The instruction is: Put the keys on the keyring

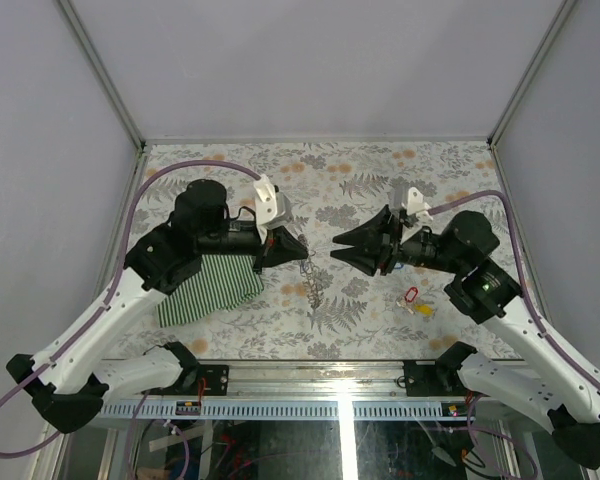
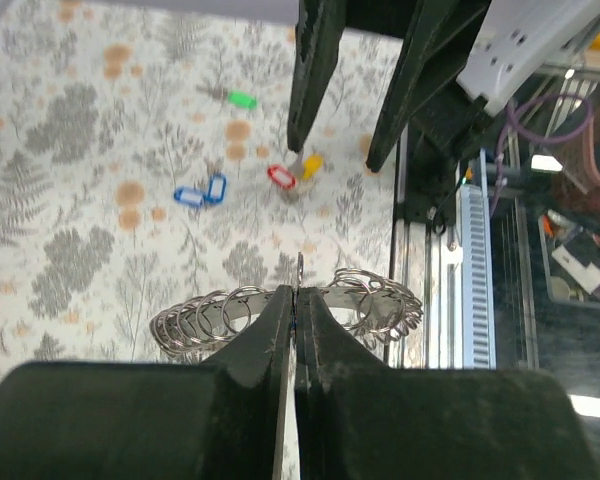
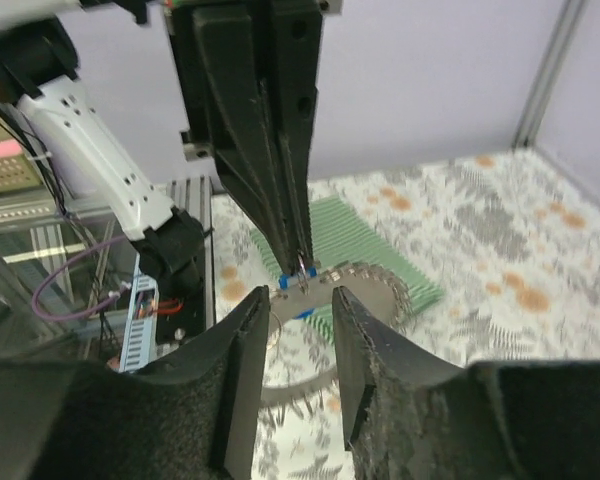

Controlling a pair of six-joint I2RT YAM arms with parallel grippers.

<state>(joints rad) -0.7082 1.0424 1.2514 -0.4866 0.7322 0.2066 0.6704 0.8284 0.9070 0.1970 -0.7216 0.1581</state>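
Pale grey walls around a bench (image 1: 365,170) printed with ferns and orange blossoms. At its middle, the keyring (image 2: 375,297): a silvery coiled loop, held up and pinched at the top by the left jaws, shut tight on it; lower end touching the bench or not, impossible to tell. No coloured tag seen on the loop from the left wrist; blue flecks (image 3: 284,284) by the grip in the right wrist view, too small to name. Opposite, near but apart, the right jaws, partly open and empty. Loose on the bench beyond, the keys (image 2: 187,196): a blue pair (image 2: 200,192) side by side, a red tag (image 2: 281,177) just beside a yellow tag (image 2: 311,165), a green tag (image 2: 241,98) further off. Out on the left side, flat on the bench, a green striped cloth (image 1: 210,285). Likely tally: ring presented, five keys left to thread, none yet picked up.
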